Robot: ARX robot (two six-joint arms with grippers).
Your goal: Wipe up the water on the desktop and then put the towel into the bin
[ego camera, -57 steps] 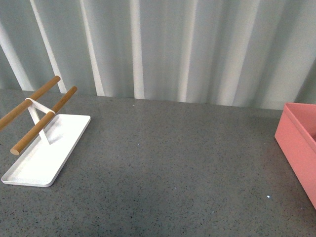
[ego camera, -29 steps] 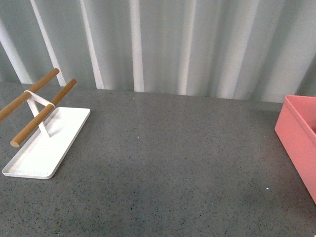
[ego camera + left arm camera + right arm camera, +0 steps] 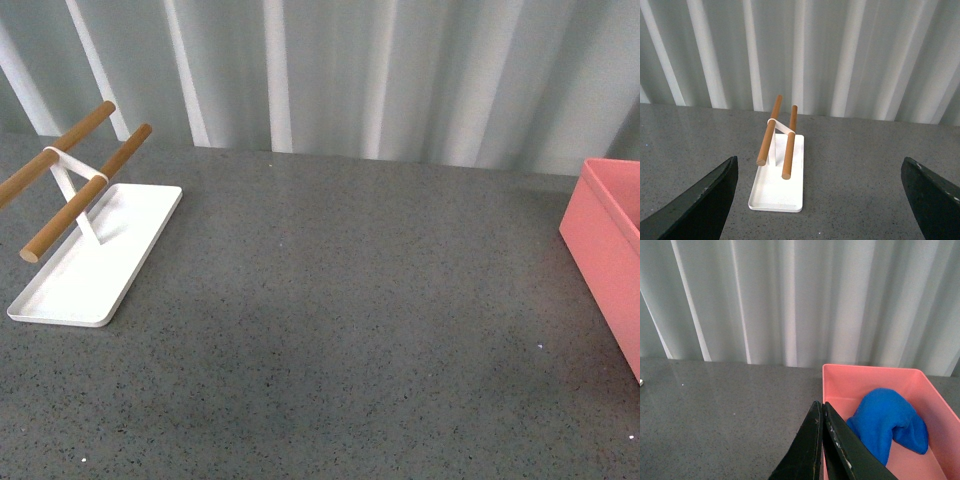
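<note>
The blue towel (image 3: 887, 422) lies bunched inside the salmon-pink bin (image 3: 865, 372), seen in the right wrist view. My right gripper (image 3: 822, 407) is shut with nothing in it, over the bin's near wall. The front view catches only the bin's (image 3: 600, 250) left side at the right edge; the towel is hidden there. The dark grey speckled desktop (image 3: 340, 300) looks dry, with no puddle visible. My left gripper (image 3: 820, 200) is open, its black fingers (image 3: 705, 200) spread wide above the desktop, empty. Neither arm shows in the front view.
A flat white tray (image 3: 95, 260) with two wooden rods (image 3: 85, 195) on a white stand sits at the desktop's left; the left wrist view shows the tray (image 3: 777, 192) ahead of the open fingers. A pale corrugated wall (image 3: 330, 70) backs the desktop.
The front view has shifted: tray, bin and the wall's foot sit higher in the picture than a second ago. Nothing on the desktop has moved.
</note>
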